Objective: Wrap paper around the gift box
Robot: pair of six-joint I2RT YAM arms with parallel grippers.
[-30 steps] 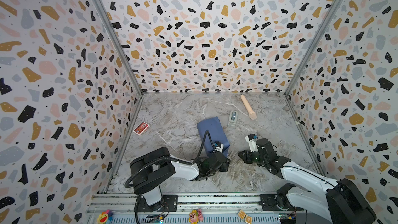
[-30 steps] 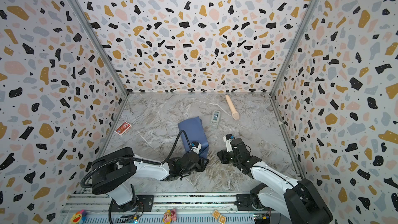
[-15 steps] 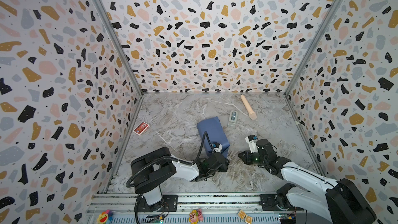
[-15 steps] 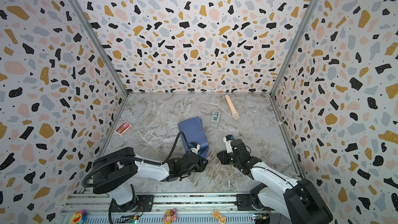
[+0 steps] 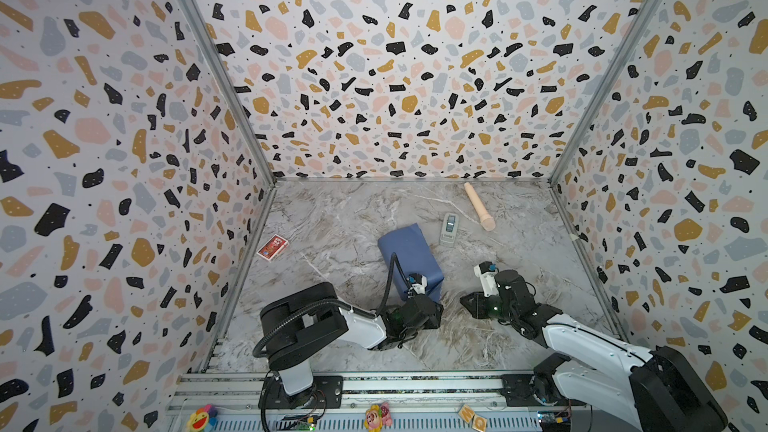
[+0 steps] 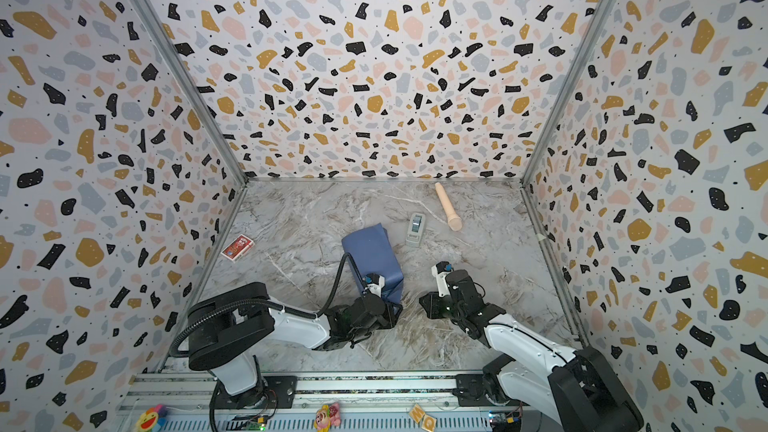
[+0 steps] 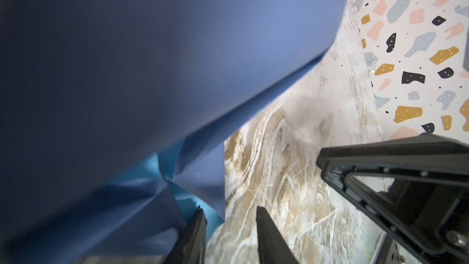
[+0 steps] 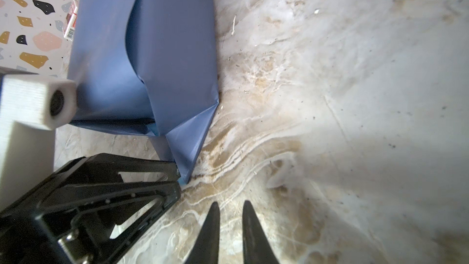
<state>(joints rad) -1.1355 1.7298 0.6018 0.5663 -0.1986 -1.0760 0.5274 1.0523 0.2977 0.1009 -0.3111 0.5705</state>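
The paper [image 5: 409, 257] [image 6: 372, 255] is a dull blue sheet folded round the gift box, which is hidden inside it. The parcel lies mid-table. At its near end a triangular flap [image 8: 189, 138] sticks out flat on the table, its lighter face showing at the tip. My left gripper [image 5: 435, 312] [image 6: 395, 311] [image 7: 231, 210] lies low at that end and is open. One of its fingers [image 7: 196, 227] touches the flap's tip, and bare table shows between the jaws. My right gripper [image 5: 467, 305] [image 6: 428, 305] [image 8: 231, 204] hovers just right of the flap, with a narrow gap and nothing in it.
A red card pack [image 5: 272, 247] [image 6: 237, 247] lies by the left wall. A grey tape dispenser [image 5: 449, 228] [image 6: 415, 228] and a beige cylinder [image 5: 480, 211] [image 6: 449, 211] lie behind the parcel to the right. Patterned walls close in three sides.
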